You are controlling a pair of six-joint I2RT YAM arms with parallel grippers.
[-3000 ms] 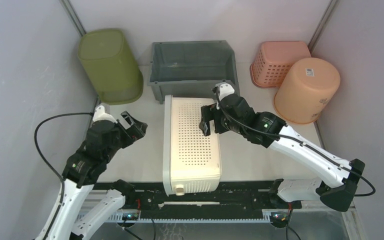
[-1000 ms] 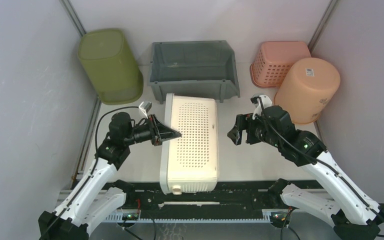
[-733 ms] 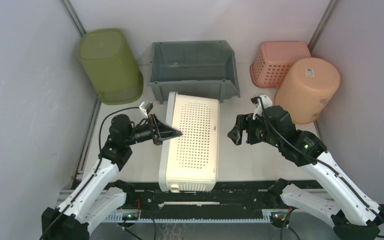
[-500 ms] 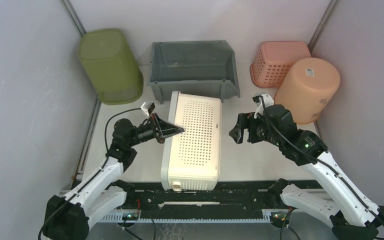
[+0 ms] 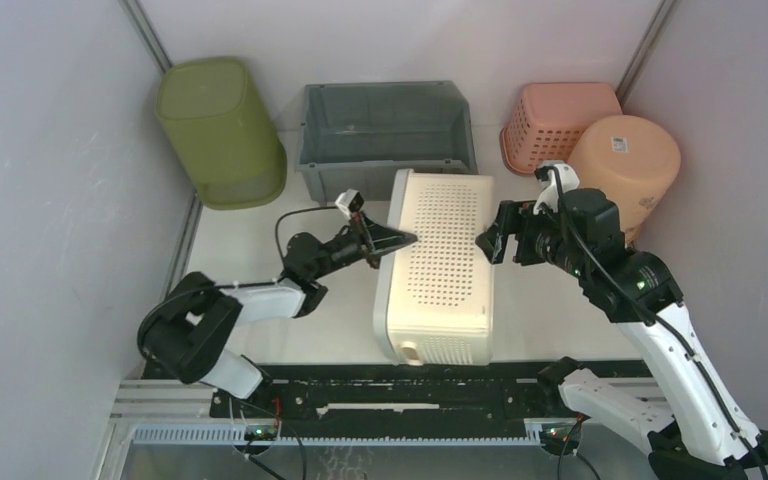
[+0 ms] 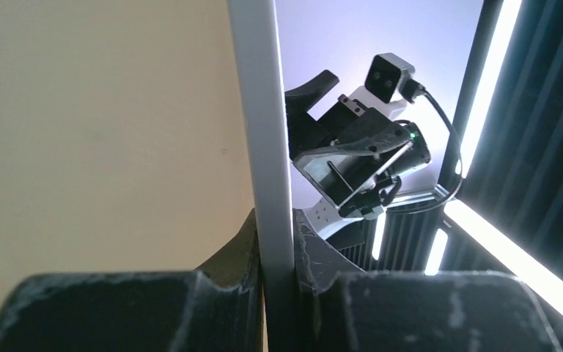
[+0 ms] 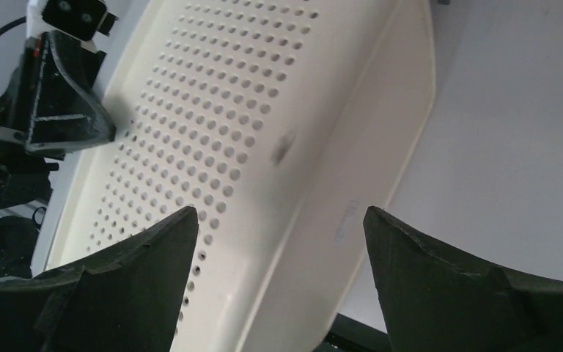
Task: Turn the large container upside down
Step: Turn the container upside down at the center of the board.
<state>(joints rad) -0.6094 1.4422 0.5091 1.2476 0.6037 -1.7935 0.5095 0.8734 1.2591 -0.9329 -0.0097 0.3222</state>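
The container [image 5: 440, 265], a long cream box, lies about the middle of the tabletop [image 5: 250, 240], a little toward the right edge. Its near end is close to the near edge and its far end is just in front of the grey bin [image 5: 312, 130] at the far edge. Its broad perforated face is turned up to the top camera, and its pale rim shows along its left. The left claw [image 5: 400, 240] reaches in from the left and is clenched on the container's left rim near the middle. In the left wrist view the thin white edge [image 6: 264, 147] runs straight up between the two dark fingers [image 6: 236, 249], which press on it from both sides. The right claw [image 5: 495, 243] hangs just beside the container's right side, near the middle, with its jaws spread wide, holding nothing. In the right wrist view its fingers [image 7: 128, 282] stand well apart, with the perforated face and smooth side wall between them. Whether a fingertip touches the plastic cannot be told. A green bin [image 5: 218, 130] stands upside down in the far left corner. In the far right corner are a pink basket [image 5: 560, 115] and, just beside it, an orange bucket [image 5: 625, 165] lying with its base toward the camera.
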